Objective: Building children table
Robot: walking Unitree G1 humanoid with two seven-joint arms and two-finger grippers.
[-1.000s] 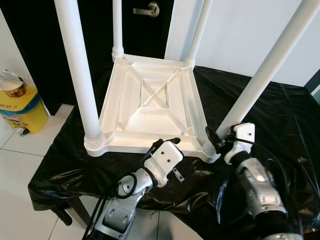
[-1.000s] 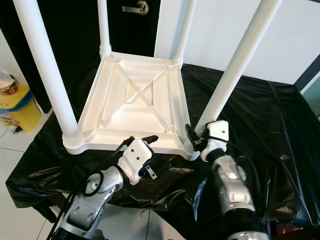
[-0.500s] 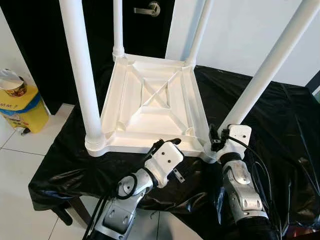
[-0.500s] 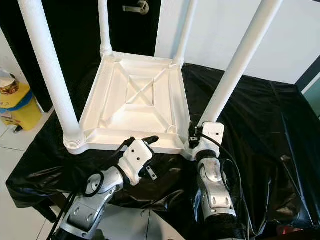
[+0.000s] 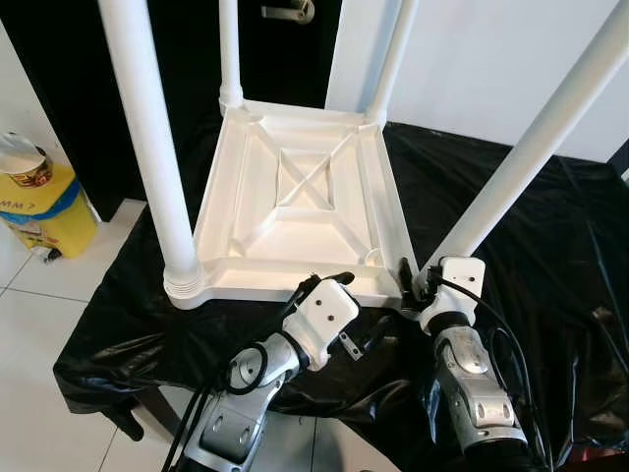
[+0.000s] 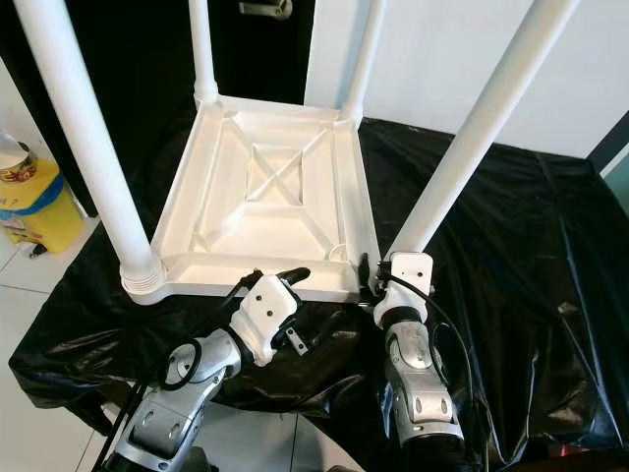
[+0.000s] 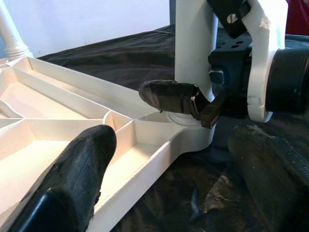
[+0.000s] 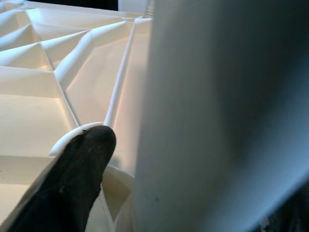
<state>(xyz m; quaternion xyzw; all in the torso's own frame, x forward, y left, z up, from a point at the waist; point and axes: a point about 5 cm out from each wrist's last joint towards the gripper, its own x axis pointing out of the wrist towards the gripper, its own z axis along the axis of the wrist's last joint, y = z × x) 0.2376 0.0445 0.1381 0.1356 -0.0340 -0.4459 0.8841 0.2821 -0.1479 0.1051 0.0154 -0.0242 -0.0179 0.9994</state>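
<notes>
Tabletop first: the white plastic children's table lies upside down on a black-draped surface, ribbed underside facing up, so the four legs can be stood in the corner sockets from above. All four legs are upright in their corners; the near right leg leans outward and looks, to me, like the one being seated or tightened. The right gripper is at the base of that leg, one black finger pressed close against the white tube, the leg sitting between the two fingers; it seems to be gripping the leg just above the socket, probably to turn or steady it. The left gripper hovers at the near edge of the tabletop with its fingers spread, one over the rim and one outside it, holding nothing, perhaps ready to brace the top. Black plastic sheeting covers the work surface and hangs crumpled over its edges. Beyond is a white tiled floor, a yellow bin at the left, a dark door with a lever handle and a white wall
</notes>
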